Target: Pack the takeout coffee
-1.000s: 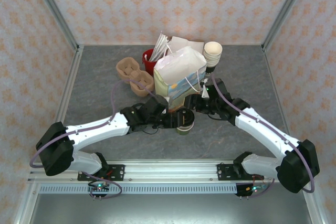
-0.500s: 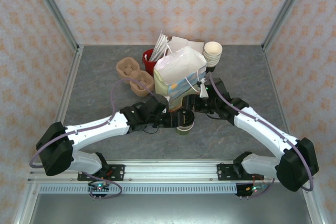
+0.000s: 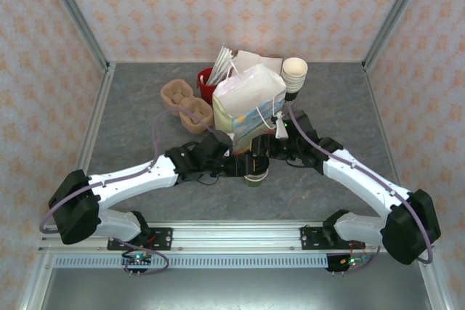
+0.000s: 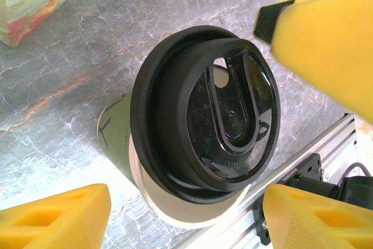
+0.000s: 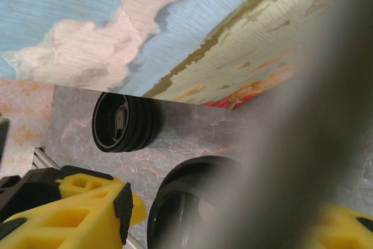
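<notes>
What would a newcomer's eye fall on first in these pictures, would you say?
Likely the takeout coffee, its black lid large in the left wrist view, on the grey table where the left arm and right arm meet. Behind it towers the white paper bag with its colourful print.

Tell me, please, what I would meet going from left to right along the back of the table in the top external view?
Brown pulp cup carrier → red container → paper bag → stack of cream paper cups.
</notes>
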`<state>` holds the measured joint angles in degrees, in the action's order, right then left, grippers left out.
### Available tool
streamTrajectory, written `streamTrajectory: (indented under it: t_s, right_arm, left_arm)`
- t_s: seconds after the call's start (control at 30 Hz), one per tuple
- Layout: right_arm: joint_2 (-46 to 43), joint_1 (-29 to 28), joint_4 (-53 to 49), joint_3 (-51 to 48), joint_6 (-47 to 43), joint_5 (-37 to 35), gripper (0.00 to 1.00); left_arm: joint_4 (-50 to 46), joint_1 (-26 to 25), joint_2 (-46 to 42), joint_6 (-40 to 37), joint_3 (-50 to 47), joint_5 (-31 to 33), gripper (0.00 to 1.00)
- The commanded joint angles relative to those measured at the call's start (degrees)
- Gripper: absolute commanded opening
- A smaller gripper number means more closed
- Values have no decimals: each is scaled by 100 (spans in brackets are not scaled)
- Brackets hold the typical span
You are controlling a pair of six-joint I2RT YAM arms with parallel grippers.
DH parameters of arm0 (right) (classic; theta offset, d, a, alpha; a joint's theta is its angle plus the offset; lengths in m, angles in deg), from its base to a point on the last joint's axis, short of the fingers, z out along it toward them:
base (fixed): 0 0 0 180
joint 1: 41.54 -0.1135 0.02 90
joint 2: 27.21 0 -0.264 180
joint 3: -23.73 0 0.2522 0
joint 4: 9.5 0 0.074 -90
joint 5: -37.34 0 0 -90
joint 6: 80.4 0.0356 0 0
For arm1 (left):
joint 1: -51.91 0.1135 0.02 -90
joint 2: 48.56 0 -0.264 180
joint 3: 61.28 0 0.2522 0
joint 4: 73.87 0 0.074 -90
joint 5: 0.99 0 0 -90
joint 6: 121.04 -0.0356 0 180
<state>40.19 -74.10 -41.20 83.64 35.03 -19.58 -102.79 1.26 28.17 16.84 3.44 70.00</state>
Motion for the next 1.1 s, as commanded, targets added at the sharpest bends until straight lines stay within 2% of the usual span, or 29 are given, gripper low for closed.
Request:
streamTrajectory:
  t_s: [0.0, 0.6, 1.07]
  right_arm:
    - [-15, 30, 142, -96, -91, 177, 57]
    - [-552, 17, 27, -374, -171, 445, 58]
    - [-588, -31, 115, -468, -118, 461, 58]
  left_arm:
    - [-164, -15, -190, -103, 147, 155, 70]
    - [-148, -21, -235, -54, 54, 244, 70]
    - [-127, -21, -214, -48, -57, 374, 70]
